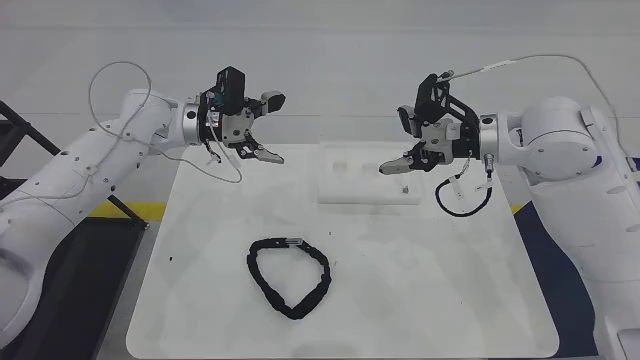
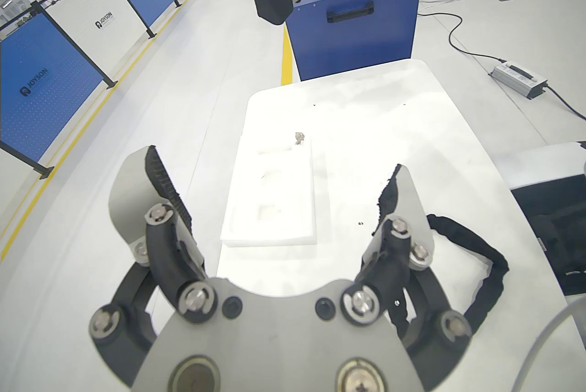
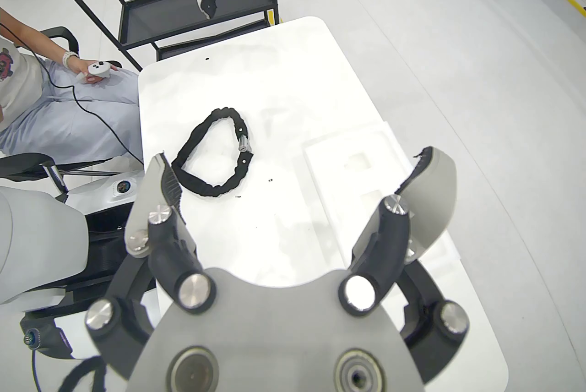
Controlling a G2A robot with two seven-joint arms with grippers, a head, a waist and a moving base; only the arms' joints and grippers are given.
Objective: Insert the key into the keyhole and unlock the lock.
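Dark lettering marks the blue panels at left. The left gripper and right gripper hang mid-frame, facing each other, jaws spread apart, empty. The lock lies lower centre; the key sits in the foam tray.

**White arms, grey-and-black grippers**

Both arms are glossy white, built of thick, rounded segments. The left arm, over the bench's left edge, carries a thin white cable that loops free of its shell. The right arm, past the bench's opposite edge, has a grey cable arching over it and a black cable looped under the wrist. The left gripper and right gripper look alike. Each has a grey metal plate, black linkages pinned with round silver screws, and two curved grey fingers faced with black ribbed pads. One pad's edge seems frayed, though the view is poor.
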